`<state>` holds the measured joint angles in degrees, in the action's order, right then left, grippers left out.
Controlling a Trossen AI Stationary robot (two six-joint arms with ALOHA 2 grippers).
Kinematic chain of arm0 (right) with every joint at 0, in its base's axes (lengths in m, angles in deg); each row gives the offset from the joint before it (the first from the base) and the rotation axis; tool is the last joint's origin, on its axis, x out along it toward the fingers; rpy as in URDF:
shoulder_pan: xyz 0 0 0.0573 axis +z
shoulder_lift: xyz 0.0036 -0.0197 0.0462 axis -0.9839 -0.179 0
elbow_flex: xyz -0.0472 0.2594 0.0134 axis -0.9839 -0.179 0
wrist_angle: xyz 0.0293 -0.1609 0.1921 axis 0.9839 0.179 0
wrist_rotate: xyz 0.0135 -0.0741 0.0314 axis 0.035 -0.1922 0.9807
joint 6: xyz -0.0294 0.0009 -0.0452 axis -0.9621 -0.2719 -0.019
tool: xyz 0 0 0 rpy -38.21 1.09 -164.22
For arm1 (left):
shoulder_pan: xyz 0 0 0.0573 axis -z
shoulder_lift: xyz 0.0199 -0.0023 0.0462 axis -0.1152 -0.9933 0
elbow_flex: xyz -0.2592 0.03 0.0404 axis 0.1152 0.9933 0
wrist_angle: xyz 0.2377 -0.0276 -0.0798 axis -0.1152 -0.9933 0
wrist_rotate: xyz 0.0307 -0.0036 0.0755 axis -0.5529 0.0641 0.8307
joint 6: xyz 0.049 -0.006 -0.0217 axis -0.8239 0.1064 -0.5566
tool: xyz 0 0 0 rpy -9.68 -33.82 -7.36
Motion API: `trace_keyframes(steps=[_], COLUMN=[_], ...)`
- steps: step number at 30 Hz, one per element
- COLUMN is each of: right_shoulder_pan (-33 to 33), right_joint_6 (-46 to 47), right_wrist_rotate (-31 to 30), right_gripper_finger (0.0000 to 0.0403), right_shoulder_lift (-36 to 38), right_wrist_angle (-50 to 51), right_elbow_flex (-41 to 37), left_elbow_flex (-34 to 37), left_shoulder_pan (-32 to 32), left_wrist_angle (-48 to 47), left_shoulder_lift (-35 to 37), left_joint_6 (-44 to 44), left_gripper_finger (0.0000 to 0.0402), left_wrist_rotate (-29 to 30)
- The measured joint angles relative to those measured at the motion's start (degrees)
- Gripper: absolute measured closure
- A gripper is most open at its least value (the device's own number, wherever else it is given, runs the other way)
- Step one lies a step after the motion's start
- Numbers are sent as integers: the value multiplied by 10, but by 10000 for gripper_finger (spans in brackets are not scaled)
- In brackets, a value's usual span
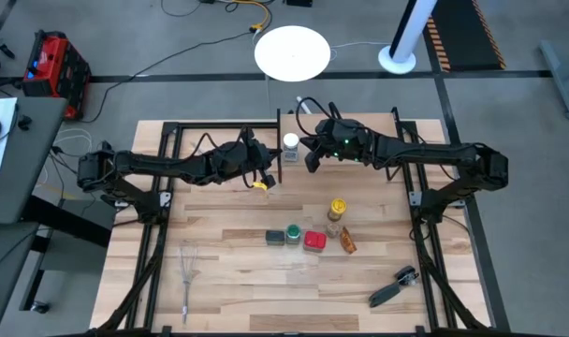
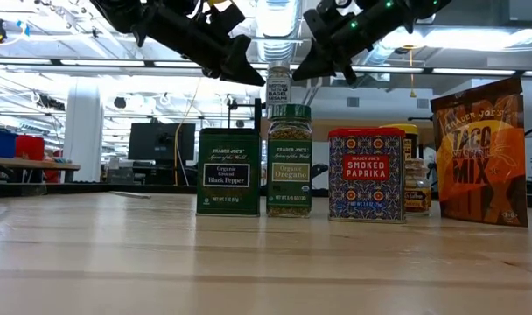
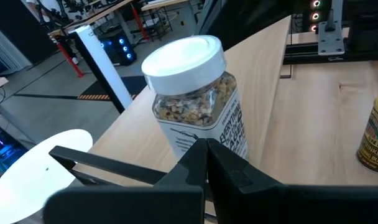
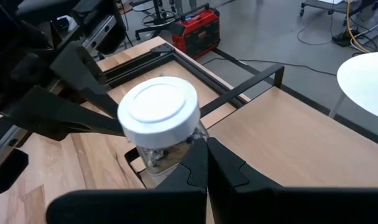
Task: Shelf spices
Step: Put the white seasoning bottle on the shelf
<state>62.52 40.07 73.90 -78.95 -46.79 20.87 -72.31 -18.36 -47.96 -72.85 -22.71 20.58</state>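
The pepper tin [image 1: 275,238], green jar [image 1: 293,234] and red tin [image 1: 313,241] wait near the desk [image 1: 228,281] middle. At twelve o'clock, the white-capped jar [image 1: 290,144] stands on the shelf [image 1: 359,159]. My left claw [image 1: 269,176] and right claw [image 1: 310,159] flank it, both pressed together, holding nothing. I should back away slowly without bumping it.

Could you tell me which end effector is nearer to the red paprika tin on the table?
Right, I would judge, though narrowly. The right end effector hangs by the shelf, behind the red paprika tin. The left end effector sits across the white-capped jar, further sideways from the tin.
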Motion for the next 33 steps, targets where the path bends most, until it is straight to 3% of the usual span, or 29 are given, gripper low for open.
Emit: trace_keyframes(steps=[21,26,33], right_shoulder_pan=[3,10,21], right_joint_6=[4,9,5], right_wrist_rotate=[-2,-77,-76], right_gripper_finger=[400,400,400], right_shoulder_lift=[0,0,0], right_wrist_angle=[34,112,67], right_elbow_flex=[0,0,-24], left_elbow_flex=[0,0,0], left_shoulder_pan=[0,0,0], left_wrist_angle=[-4,-7,-7], left_shoulder_lift=[0,0,0], left_joint_6=[0,0,0], left_gripper_finger=[401,401,401], left_wrist_rotate=[-7,-7,-7])
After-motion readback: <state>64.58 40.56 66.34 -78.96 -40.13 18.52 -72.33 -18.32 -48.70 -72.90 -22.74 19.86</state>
